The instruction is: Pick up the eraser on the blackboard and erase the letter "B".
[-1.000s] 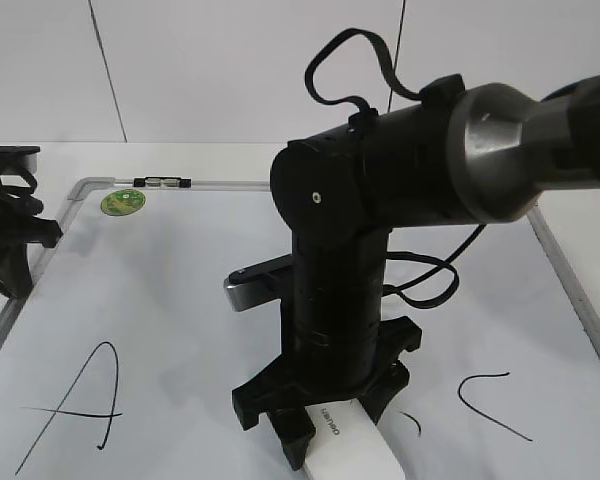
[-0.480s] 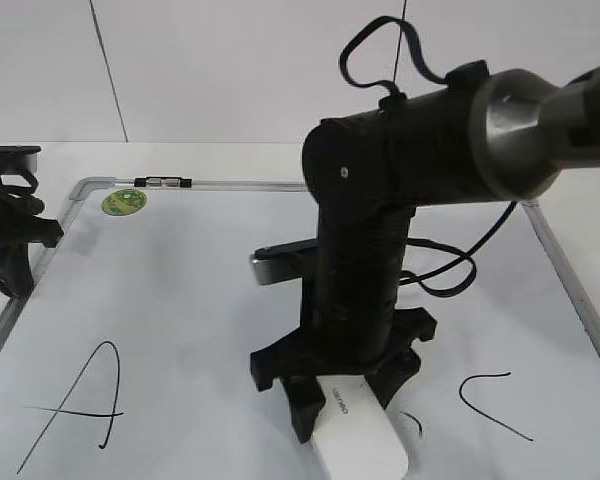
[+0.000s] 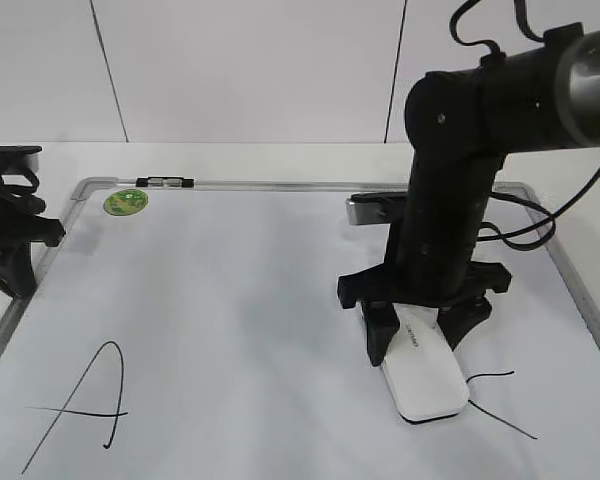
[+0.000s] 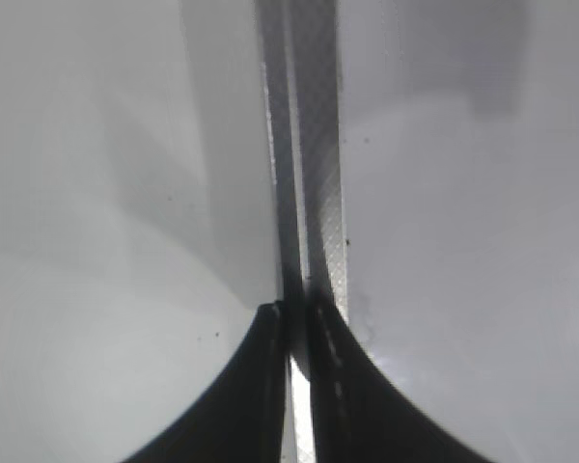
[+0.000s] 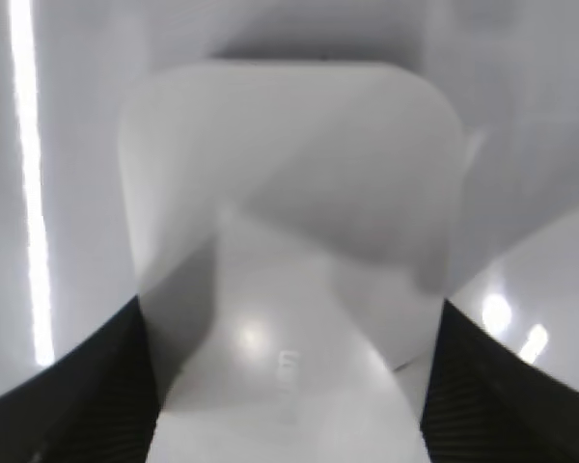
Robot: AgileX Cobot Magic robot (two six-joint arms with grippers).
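Note:
The white eraser (image 3: 427, 377) lies flat on the blackboard (image 3: 230, 290), right of centre near the front. My right gripper (image 3: 420, 338) is shut on the eraser's far end; in the right wrist view the eraser (image 5: 289, 241) fills the gap between the two black fingers (image 5: 289, 386). No letter "B" shows on the board. The black "A" (image 3: 80, 410) is at the front left and the "C" stroke (image 3: 495, 400) lies just right of the eraser. My left gripper (image 3: 10, 240) rests at the board's left frame, its fingers (image 4: 299, 338) closed together.
A green round sticker (image 3: 125, 201) sits at the board's far left corner beside a small clip (image 3: 165, 182) on the frame. The silver frame edge (image 4: 309, 193) runs under the left gripper. A white wall stands behind the table.
My right gripper has dragged the eraser to the right and slightly away, toward the "C". The small stroke remnant seen beside the eraser earlier no longer shows. The left arm has not moved.

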